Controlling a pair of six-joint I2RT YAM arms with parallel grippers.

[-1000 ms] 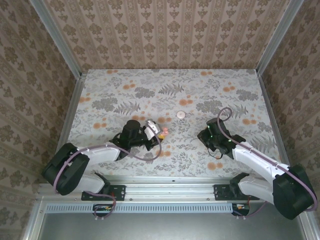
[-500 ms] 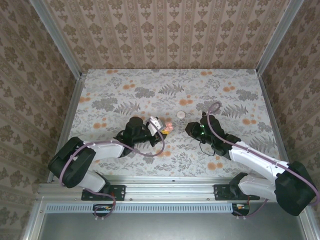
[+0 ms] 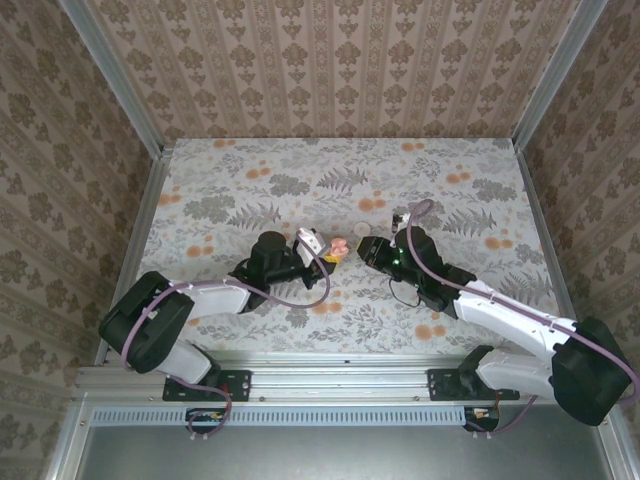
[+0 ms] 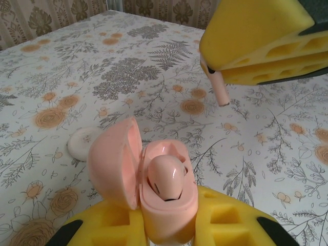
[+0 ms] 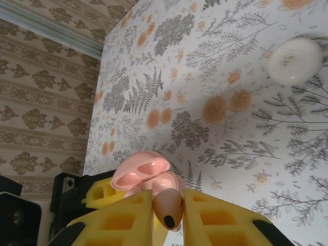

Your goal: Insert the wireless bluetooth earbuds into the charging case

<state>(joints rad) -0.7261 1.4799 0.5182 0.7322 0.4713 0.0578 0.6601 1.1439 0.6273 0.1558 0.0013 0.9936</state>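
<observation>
My left gripper (image 3: 318, 246) is shut on the pink charging case (image 4: 166, 205), which it holds upright above the table. The case's lid (image 4: 115, 159) is swung open to the left, and one pale pink earbud (image 4: 166, 177) sits in a socket. My right gripper (image 5: 168, 218) is shut on a second earbud (image 5: 167, 202), squeezed between its yellow foam pads (image 5: 128, 215). From the left wrist view that earbud's stem (image 4: 219, 89) pokes down from the right gripper (image 4: 256, 43), above and beyond the case. The case (image 5: 154, 179) lies just left of the held earbud.
A pale round disc (image 5: 295, 60) lies on the flowered tablecloth beyond both grippers, also seen as a disc (image 4: 84, 143) left of the case. Patterned walls (image 3: 330, 60) close in the table on three sides.
Both grippers have come together at the table's middle: the right arm swung left with its earbud, and the left gripper carried the open case right and slightly away.
</observation>
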